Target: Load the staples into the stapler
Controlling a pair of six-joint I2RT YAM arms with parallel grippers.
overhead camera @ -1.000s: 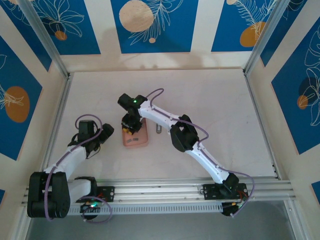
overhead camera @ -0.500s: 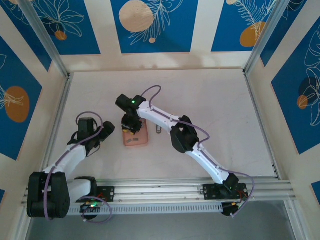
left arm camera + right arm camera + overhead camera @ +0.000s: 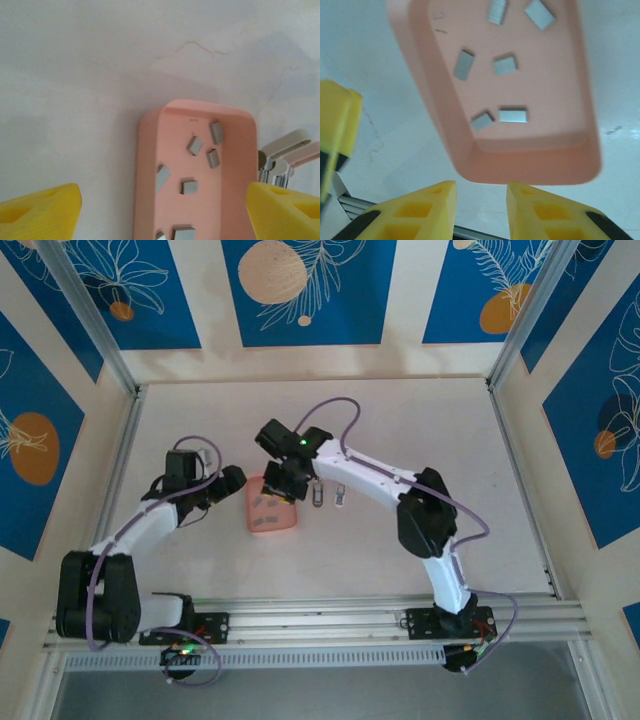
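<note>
Grey staples (image 3: 506, 65) just beyond right jaws

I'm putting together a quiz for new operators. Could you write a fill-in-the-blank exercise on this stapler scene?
1. The staples lie inside a tray whose colour is ___.
2. In the top view, the stapler lies to the ___ of the tray.
3. The left gripper holds nothing, and its jaws stand wide ___.
Missing words: pink; right; open.
</note>
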